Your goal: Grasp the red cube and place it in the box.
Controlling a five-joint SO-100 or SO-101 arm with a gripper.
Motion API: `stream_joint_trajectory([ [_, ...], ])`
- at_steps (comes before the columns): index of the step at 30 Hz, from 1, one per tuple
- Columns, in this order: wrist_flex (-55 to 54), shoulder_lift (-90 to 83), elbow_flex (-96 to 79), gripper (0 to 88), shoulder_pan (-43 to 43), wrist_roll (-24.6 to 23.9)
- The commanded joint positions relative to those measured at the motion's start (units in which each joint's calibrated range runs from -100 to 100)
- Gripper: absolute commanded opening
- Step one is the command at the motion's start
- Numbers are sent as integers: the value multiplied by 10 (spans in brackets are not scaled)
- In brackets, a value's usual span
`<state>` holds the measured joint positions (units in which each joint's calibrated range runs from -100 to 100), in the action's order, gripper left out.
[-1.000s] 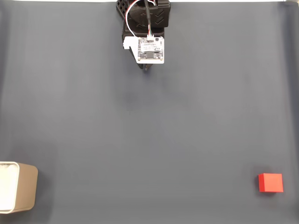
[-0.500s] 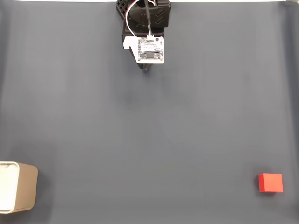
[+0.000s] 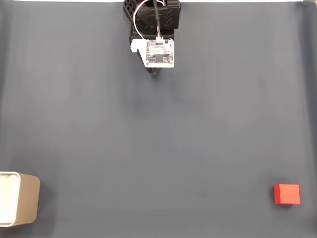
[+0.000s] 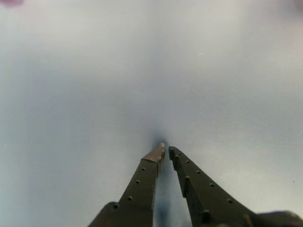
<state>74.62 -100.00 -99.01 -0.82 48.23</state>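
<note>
While nothing sits between the gripper's fingers, the scene reads as follows.

Worktop (image 3: 158, 139): a dark grey-blue surface across the whole fixed view, bare in the middle.

Arm (image 3: 153, 20): at the top centre of the fixed view, folded close to its base, a white circuit board (image 3: 159, 52) on top.

Box (image 3: 20, 206): lower left corner of the fixed view, cut by the frame edge, open top showing pale inside.

Red cube (image 3: 287, 194): lower right of the fixed view, flat on the worktop, well apart from both arm and box.

Gripper (image 4: 165, 151): in the wrist view the two dark fingers meet nearly tip to tip, clenched on nothing, just above the surface.

Change: none over the last second; arm, cube and box sit as before, so the reach toward the cube looks not yet begun.

Views: the fixed view places cube and box; the wrist view gives the finger gap, which the board hides from above.
</note>
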Motion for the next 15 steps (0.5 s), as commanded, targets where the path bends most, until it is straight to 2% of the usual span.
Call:
stream_joint_trajectory([
  [1,10,1,-8,0,-5,-3],
  [6,7,1,-8,0,-5,0],
  [15,-61,1,-8,0,-2,-2],
])
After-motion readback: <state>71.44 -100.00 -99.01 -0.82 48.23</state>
